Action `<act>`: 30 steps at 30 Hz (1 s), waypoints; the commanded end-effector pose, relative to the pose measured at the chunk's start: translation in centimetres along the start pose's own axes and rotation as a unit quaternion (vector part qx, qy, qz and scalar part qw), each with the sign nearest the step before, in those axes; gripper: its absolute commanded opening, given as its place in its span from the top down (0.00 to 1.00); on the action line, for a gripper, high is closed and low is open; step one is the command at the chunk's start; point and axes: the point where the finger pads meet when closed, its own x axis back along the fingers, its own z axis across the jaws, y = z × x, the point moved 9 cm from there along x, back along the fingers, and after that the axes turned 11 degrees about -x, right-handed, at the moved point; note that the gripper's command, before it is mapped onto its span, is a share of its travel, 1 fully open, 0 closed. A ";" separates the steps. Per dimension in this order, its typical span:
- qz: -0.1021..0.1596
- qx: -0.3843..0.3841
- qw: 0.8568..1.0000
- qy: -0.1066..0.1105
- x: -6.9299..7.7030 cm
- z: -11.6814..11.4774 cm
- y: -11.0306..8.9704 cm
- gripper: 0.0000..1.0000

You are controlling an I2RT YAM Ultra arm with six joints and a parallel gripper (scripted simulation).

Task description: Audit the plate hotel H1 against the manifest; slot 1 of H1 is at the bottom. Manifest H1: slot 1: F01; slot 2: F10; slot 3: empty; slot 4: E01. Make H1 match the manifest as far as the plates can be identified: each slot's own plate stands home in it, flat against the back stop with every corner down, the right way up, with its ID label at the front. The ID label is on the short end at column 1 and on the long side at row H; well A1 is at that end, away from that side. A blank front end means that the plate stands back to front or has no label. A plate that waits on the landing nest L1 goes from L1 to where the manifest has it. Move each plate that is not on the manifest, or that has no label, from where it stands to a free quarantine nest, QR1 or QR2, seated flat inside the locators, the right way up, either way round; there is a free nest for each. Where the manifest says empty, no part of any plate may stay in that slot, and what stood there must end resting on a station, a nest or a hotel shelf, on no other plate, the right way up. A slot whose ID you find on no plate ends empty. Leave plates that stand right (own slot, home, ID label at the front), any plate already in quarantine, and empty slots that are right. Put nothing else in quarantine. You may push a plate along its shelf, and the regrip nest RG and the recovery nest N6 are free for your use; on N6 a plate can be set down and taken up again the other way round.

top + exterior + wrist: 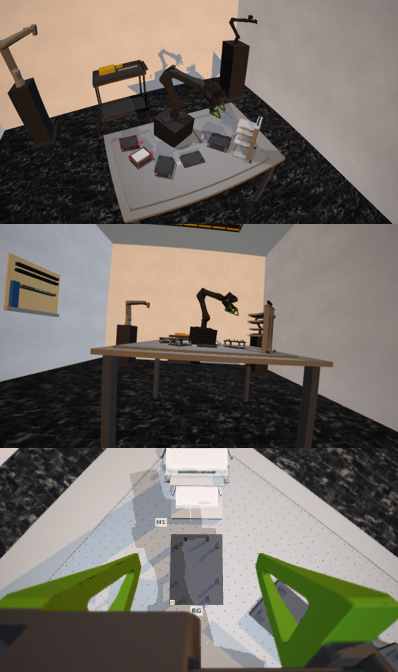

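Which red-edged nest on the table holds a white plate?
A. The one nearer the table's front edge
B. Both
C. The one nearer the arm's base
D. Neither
A: in the top view a white plate sits in the front red-edged nest, while the rear red-edged nest, toward the arm's base, shows only its dark floor.

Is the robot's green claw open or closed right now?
Open. The gripper has its green fingers spread wide apart with nothing between them, high above the dark RG nest.

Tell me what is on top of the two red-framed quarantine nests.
In the top view, the nearer red-framed nest carries a white plate. The farther red-framed nest shows only its dark surface. No label on the plate is readable; the nest surface beneath it is covered.
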 end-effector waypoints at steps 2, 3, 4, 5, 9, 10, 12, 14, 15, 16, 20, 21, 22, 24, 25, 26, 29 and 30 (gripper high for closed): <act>-0.030 -0.005 0.999 0.011 0.2 0.4 1.5 0.00; -0.030 -0.005 0.999 0.011 0.2 0.4 1.5 0.00; -0.030 -0.005 0.999 0.011 0.0 0.4 1.5 0.00; -0.030 -0.005 0.999 0.011 -0.1 0.4 1.6 0.00; -0.030 -0.005 0.999 0.011 -0.7 0.5 1.8 0.00; -0.030 -0.005 0.999 0.011 -0.9 0.5 1.9 0.00; -0.030 -0.005 0.999 0.011 -1.2 0.5 2.0 0.00; -0.030 -0.005 0.999 0.011 -1.5 0.5 2.1 0.00; -0.030 -0.005 0.999 0.011 -1.7 0.5 2.1 0.00; -0.030 -0.005 0.999 0.011 -1.8 0.5 2.2 0.00; -0.030 -0.005 0.999 0.011 -2.2 0.6 2.3 0.00; -0.030 -0.005 0.999 0.011 -2.3 0.6 2.4 0.00; -0.030 -0.005 0.999 0.011 -2.5 0.6 2.4 0.00; -0.030 -0.005 0.999 0.011 -2.8 0.6 2.5 0.00; -0.030 -0.005 0.999 0.011 -2.9 0.6 2.6 0.00; -0.030 -0.005 0.999 0.011 -3.1 0.6 2.6 0.00; -0.030 -0.005 0.999 0.011 -3.6 0.7 2.8 0.00; -0.030 -0.005 0.999 0.011 -3.7 0.7 2.8 0.00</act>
